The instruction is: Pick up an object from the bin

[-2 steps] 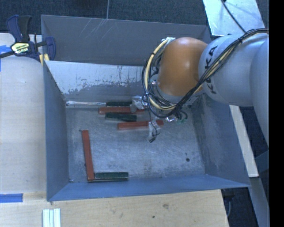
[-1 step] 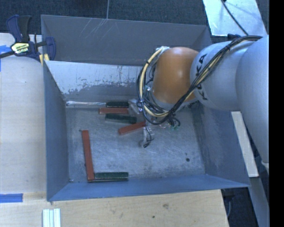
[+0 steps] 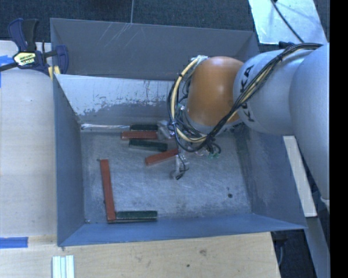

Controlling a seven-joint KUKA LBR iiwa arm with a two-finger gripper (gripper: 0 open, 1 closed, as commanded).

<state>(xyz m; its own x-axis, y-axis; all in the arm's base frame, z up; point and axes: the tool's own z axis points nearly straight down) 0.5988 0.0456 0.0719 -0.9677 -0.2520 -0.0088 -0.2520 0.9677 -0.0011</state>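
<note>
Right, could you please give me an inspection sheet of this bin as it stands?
Surface: grey metal bin, floor scuffed.
Job's things: red-brown bar lies on the floor just left of the gripper.
Clutter: heap of red and dark bars at the back; long red stick and dark green bar front left.
Grippers: gripper low, mid-bin.
Cables: cables loop round the orange wrist cover.
Surroundings: blue clamp at the bin's back left corner.

a dark floor (image 3: 174, 2) lies behind, with a pale wooden tabletop (image 3: 20, 155) left and front.
</note>
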